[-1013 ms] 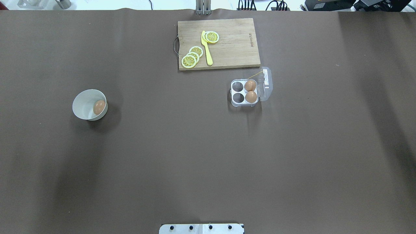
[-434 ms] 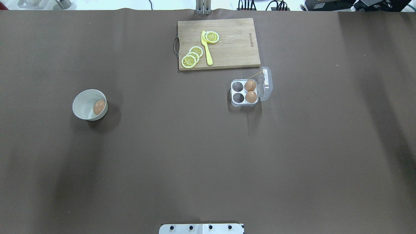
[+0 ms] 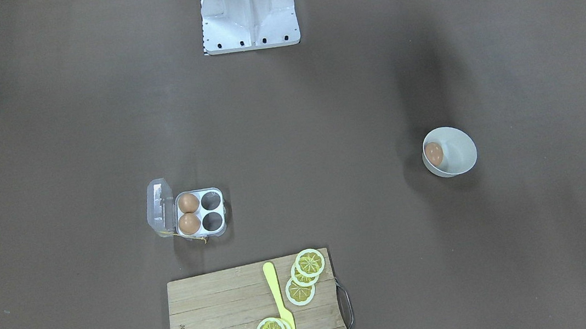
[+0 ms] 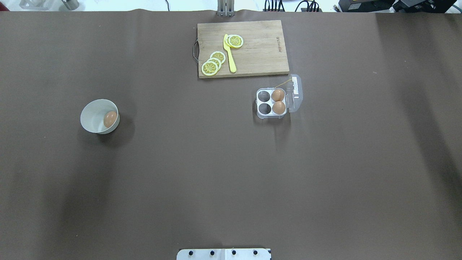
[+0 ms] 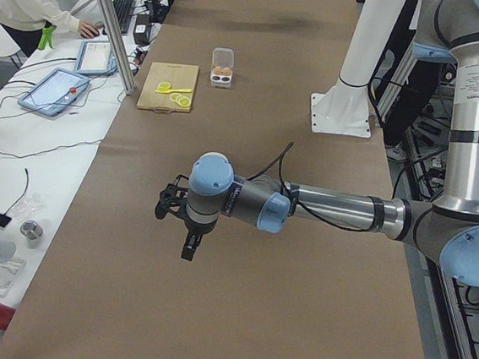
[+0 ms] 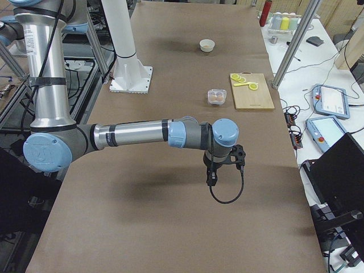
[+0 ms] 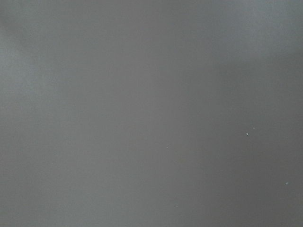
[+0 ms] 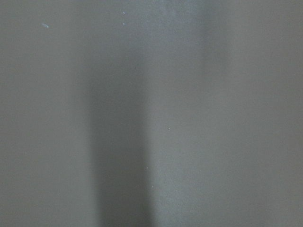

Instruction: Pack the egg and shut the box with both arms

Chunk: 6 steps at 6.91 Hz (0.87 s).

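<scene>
One tan egg (image 4: 110, 119) lies in a round white bowl (image 4: 90, 116) at the table's left; it also shows in the front view (image 3: 433, 153). The clear box (image 4: 264, 102) stands right of centre with its lid (image 4: 295, 93) open to the right. Two eggs (image 4: 277, 95) (image 4: 278, 107) fill its right cells; the left cells are empty. My left gripper (image 5: 189, 247) hangs above bare table, far from the bowl. My right gripper (image 6: 211, 179) hangs above bare table, short of the box (image 6: 216, 96). I cannot tell whether either is open or shut.
A wooden cutting board (image 4: 260, 54) with lemon slices (image 4: 210, 68) and a yellow knife (image 4: 229, 54) lies just behind the box. The white robot base (image 3: 249, 12) stands at the near edge. Both wrist views show only brown table cover.
</scene>
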Each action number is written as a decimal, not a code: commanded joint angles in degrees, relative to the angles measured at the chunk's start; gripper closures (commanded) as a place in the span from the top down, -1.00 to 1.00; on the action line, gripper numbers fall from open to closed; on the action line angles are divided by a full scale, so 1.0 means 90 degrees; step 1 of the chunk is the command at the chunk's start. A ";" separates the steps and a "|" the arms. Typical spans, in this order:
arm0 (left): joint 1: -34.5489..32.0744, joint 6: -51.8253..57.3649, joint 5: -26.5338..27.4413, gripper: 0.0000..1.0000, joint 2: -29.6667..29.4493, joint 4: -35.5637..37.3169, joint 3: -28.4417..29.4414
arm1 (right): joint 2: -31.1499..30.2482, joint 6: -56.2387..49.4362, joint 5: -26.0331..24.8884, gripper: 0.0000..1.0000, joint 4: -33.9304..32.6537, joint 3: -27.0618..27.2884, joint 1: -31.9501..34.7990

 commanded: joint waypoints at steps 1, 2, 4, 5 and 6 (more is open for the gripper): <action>0.0003 -0.0001 -0.0114 0.96 -0.0164 0.0001 0.0034 | 0.0002 0.0000 -0.0003 1.00 -0.0015 0.0001 0.0000; 0.0013 0.0008 -0.0084 0.96 -0.0175 -0.0008 0.0025 | 0.0002 0.0000 -0.0003 1.00 -0.0015 -0.0008 0.0000; 0.0042 0.0008 -0.0104 0.96 -0.0185 -0.0057 0.0025 | 0.0002 0.0020 0.0017 1.00 -0.0034 0.0001 0.0000; 0.0042 -0.0069 -0.0123 0.96 -0.0292 -0.0057 0.0063 | 0.0011 0.0029 0.0017 1.00 -0.0044 0.0001 0.0000; 0.0042 -0.0369 -0.0152 0.95 -0.0380 -0.0096 0.0180 | 0.0011 0.0029 0.0017 1.00 -0.0044 0.0001 0.0000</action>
